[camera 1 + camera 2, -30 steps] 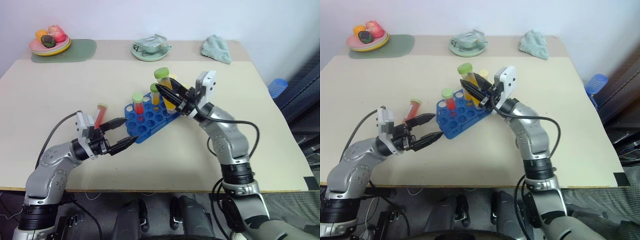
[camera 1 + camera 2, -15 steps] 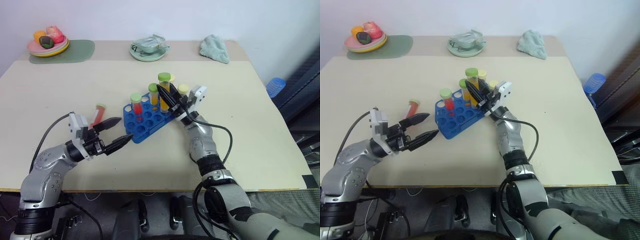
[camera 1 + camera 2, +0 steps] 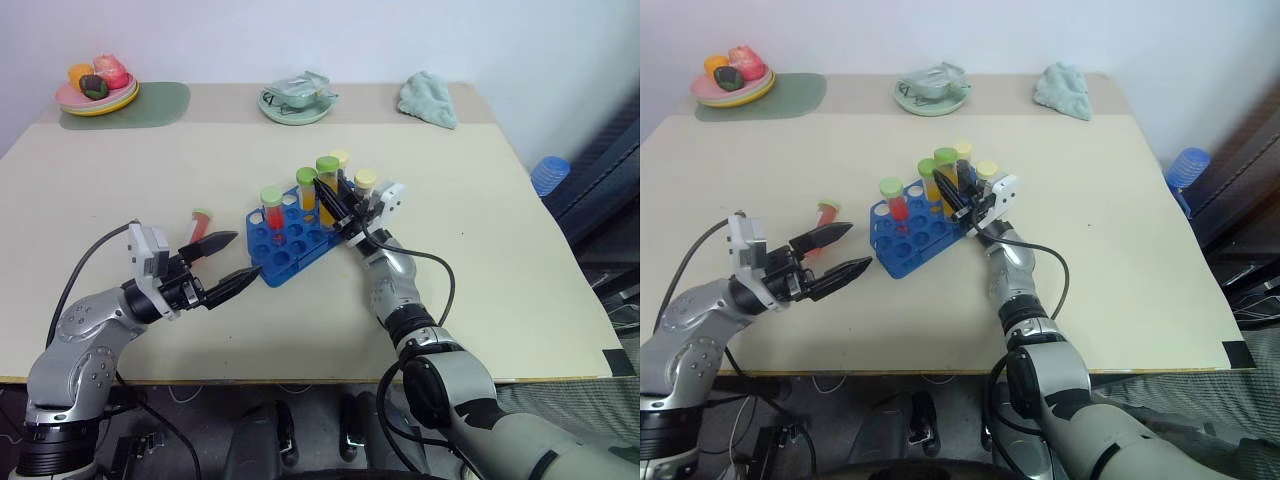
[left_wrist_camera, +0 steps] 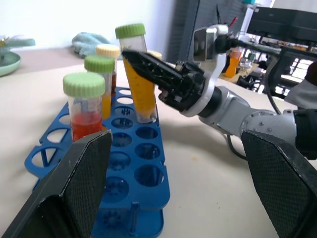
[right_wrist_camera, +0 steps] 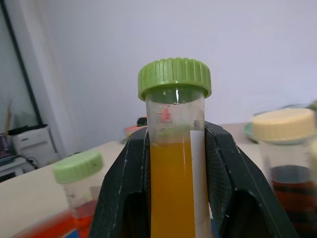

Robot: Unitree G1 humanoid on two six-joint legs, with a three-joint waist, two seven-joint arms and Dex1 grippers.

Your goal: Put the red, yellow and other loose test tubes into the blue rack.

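Gripping a yellow tube (image 4: 138,79) with a green cap, the right tool (image 3: 335,203) is clenched on the tube's upper body, its 2 black fingers (image 5: 124,183) pressing either side just below the cap. That tube is held at a tilt with its base still above the holes on the far side of the blue rack (image 3: 288,240), as the left wrist view shows. Beside it in the rack stand 4 more capped tubes: a red tube (image 3: 272,208) with a green cap at the rack's left end, a shorter yellow tube (image 3: 306,190) with a green cap next to the gripped one, and 2 cream-capped tubes (image 3: 341,162) on the rack's far right side. Near the rack's left front corner the left tool (image 3: 228,260) hangs released, fingers spread wide and pointing at the rack without touching it. Left of the rack, just beyond the left tool's upper finger, a loose red tube (image 3: 199,224) lies on the worktop (image 3: 480,260). Well beyond the rack, along the worktop's far edge, sit a plate of fruit (image 3: 98,88) on a green mat (image 3: 160,102), a green dish (image 3: 295,100) and a crumpled teal cloth (image 3: 428,98).
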